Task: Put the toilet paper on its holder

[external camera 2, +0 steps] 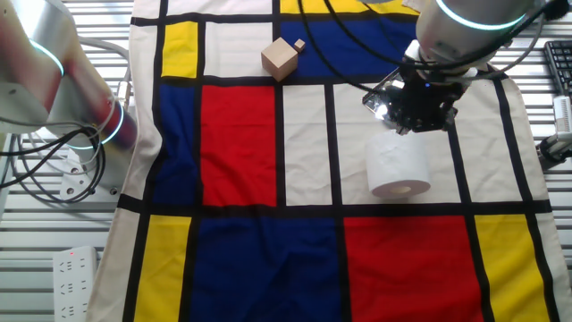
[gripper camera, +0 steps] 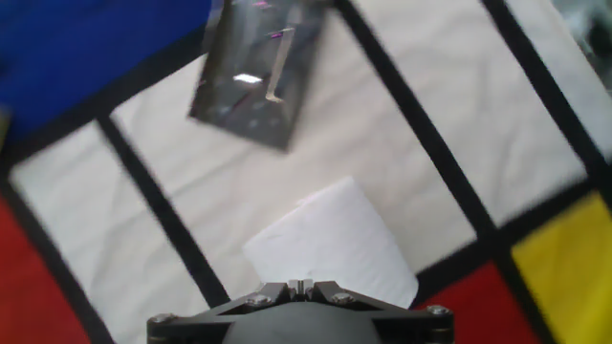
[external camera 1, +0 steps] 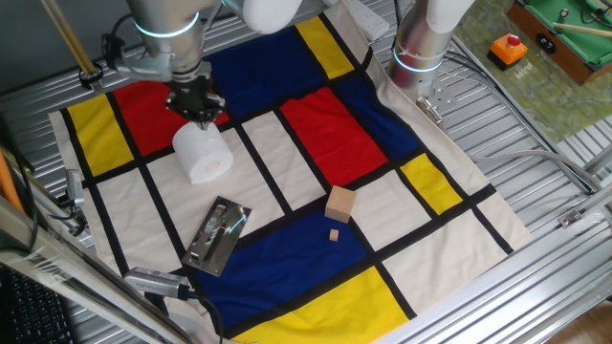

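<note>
- Toilet paper (external camera 1: 203,153): white roll lying on its side on a white panel of the checked cloth (external camera 1: 402,287), toward the far left of the table, its open core showing in the other fixed view.
- Holder (external camera 1: 218,235): shiny metal plate with a bar, flat on the cloth, nearer than the roll and apart from it.
- Gripper (external camera 1: 199,113): hangs above the roll, clear of it. The hand view shows its base, with the roll directly beyond; the fingers are closed and not on the paper.
- Wooden block (external camera 1: 339,204): tan cube to the right, well apart, a small chip (external camera 1: 334,234) near it.
- Step in hand, judged: securing the roll; placing not yet done.
- Next move, judged: a firm grasp, a lift, then lining the core up with the bar.
</note>
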`<act>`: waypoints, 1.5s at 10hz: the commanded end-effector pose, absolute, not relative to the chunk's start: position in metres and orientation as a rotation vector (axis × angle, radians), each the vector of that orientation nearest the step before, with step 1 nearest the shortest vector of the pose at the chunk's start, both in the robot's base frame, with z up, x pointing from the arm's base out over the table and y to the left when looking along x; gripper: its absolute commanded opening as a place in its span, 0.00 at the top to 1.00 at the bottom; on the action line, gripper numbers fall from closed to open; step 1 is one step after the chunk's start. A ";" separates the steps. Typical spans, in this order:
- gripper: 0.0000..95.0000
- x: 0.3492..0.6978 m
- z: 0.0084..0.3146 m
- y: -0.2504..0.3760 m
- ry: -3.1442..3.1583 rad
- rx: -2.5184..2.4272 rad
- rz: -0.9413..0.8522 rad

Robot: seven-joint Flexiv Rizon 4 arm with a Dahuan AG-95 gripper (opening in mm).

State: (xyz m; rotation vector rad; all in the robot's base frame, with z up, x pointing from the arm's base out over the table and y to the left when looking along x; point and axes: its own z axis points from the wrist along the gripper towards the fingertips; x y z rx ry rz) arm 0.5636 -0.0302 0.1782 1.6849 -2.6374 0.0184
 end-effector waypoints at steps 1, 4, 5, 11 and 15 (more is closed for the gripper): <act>0.40 0.569 0.179 -0.027 -2.189 2.209 0.020; 0.00 0.571 0.174 -0.030 -2.017 2.405 -0.039; 0.00 0.571 0.174 -0.030 -2.017 2.405 -0.039; 0.00 0.574 0.155 -0.038 -1.969 2.429 -0.040; 0.00 0.566 0.144 -0.046 -2.021 2.409 -0.001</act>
